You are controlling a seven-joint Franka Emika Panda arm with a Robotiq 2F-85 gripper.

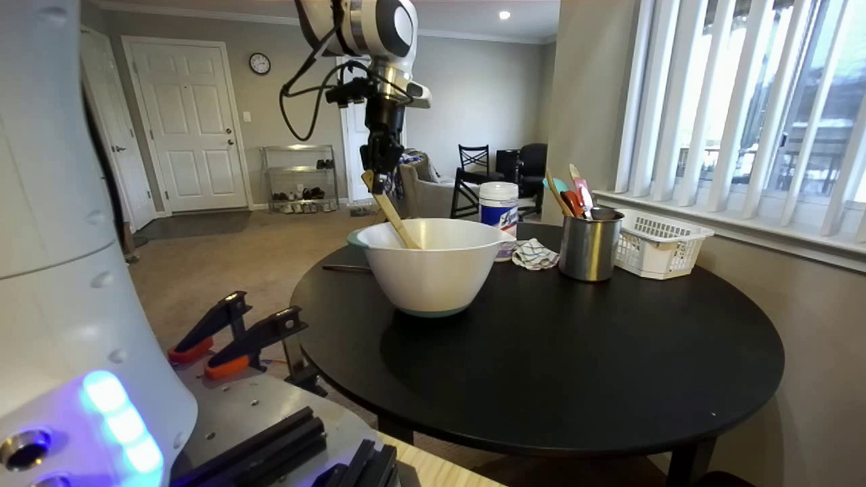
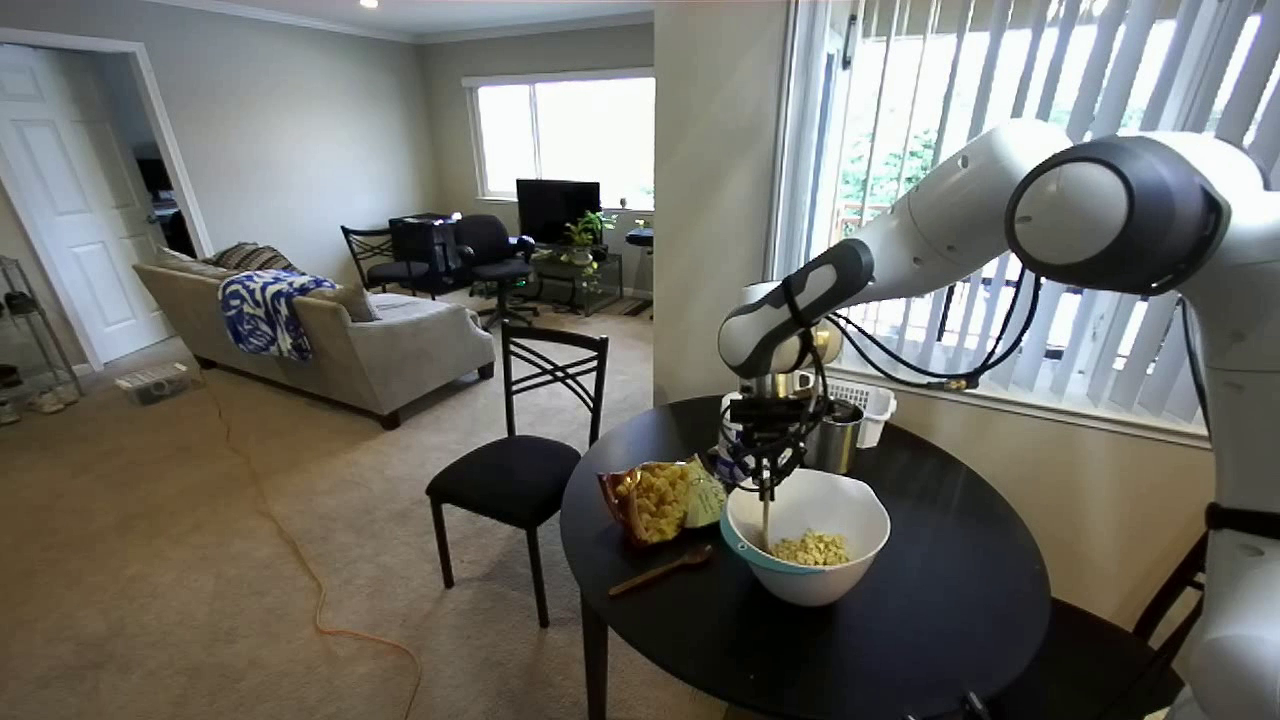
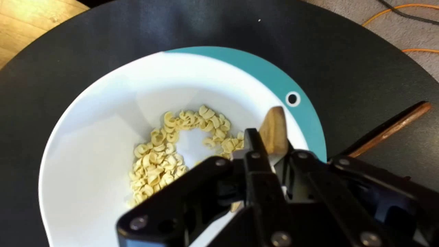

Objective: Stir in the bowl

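Observation:
The large white bowl (image 1: 436, 284) stands upright on the round black table, and its teal handle rim shows in the wrist view. Dry, shell-like pasta (image 3: 152, 171) lies in a loose ring over the bottom, leaving a bare patch in the middle. Above the bowl's handle side, my gripper (image 3: 272, 145) points down, shut on a wooden utensil (image 1: 398, 220). That utensil leans at a slant into the bowl; its top end sticks out past the fingers. In an exterior view the utensil (image 2: 766, 522) comes down beside the pasta. Its lower tip is hidden in the other exterior view.
On the black table (image 1: 575, 358), a brown wooden spoon (image 2: 660, 571) and an opened pasta bag (image 2: 655, 500) lie near the bowl. Behind stand a wipes tub (image 1: 499, 203), a crumpled cloth (image 1: 536, 256), a metal cup of utensils (image 1: 590, 248) and a white basket (image 1: 659, 247).

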